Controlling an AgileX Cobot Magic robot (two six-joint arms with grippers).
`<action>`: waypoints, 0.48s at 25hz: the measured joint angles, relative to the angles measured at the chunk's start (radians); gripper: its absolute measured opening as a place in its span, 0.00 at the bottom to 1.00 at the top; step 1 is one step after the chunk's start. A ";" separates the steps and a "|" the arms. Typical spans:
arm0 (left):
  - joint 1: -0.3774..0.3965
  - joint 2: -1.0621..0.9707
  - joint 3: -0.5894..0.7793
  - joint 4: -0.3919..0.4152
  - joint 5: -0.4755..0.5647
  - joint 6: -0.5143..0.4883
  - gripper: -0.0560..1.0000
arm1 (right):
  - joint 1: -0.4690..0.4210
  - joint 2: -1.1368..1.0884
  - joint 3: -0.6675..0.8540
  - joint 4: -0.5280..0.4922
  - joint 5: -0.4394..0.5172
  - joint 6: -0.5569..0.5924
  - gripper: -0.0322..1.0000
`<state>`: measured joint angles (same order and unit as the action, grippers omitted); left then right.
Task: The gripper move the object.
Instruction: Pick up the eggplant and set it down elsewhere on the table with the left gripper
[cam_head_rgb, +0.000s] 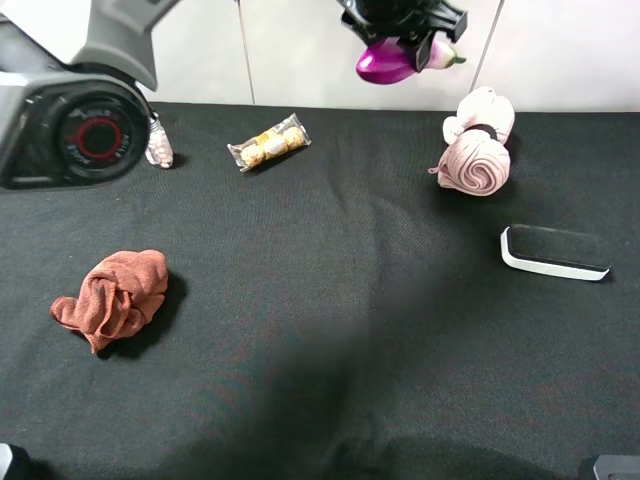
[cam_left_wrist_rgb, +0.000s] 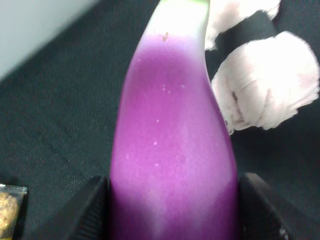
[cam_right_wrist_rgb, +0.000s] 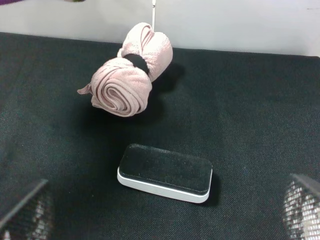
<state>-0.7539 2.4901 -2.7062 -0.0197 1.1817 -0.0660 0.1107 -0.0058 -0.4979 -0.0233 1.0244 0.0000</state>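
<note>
The left gripper (cam_head_rgb: 405, 35) is clamped on the eggplant (cam_head_rgb: 385, 62), holding it up in the air above the far edge of the black table (cam_head_rgb: 330, 330). In the left wrist view the purple body (cam_left_wrist_rgb: 172, 150) fills the space between the two dark fingers (cam_left_wrist_rgb: 92, 210), which press on either side of it, and its pale green-tipped end points away from the hand. Just past that end, and lower down on the table, lies the rolled pink towel (cam_left_wrist_rgb: 270, 85) with a black band around its middle. Off to one side of the hand, at the edge of the wrist view, a clear snack packet (cam_left_wrist_rgb: 7, 210) peeks in.

The right gripper (cam_right_wrist_rgb: 162, 207) is spread wide with nothing between its fingers (cam_right_wrist_rgb: 25, 210) (only their mesh-textured tips show at the corners of its wrist view). Directly ahead of it, resting flat on the table, is a black eraser with a white base (cam_right_wrist_rgb: 165, 172); beyond that, further from the hand, the pink towel (cam_right_wrist_rgb: 127, 85) lies near the wall.

From the high camera, the snack packet (cam_head_rgb: 268, 143) lies well apart from the towel (cam_head_rgb: 478, 150), the eraser (cam_head_rgb: 555, 252) is near the towel, and a crumpled rust-brown cloth (cam_head_rgb: 112, 295) lies far across the table from the eggplant-bearing hand, below the left arm's bulky joint (cam_head_rgb: 70, 130).
</note>
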 joint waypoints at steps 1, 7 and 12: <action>-0.003 -0.011 0.013 0.001 0.000 -0.002 0.62 | 0.000 0.000 0.000 0.000 0.000 0.000 0.70; -0.030 -0.130 0.192 0.035 -0.001 -0.004 0.62 | 0.000 0.000 0.000 0.000 0.000 0.000 0.70; -0.031 -0.264 0.403 0.057 -0.002 0.003 0.62 | 0.000 0.000 0.000 0.000 0.000 0.000 0.70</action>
<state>-0.7853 2.2256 -2.3036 0.0377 1.1800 -0.0629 0.1107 -0.0058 -0.4979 -0.0233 1.0244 0.0000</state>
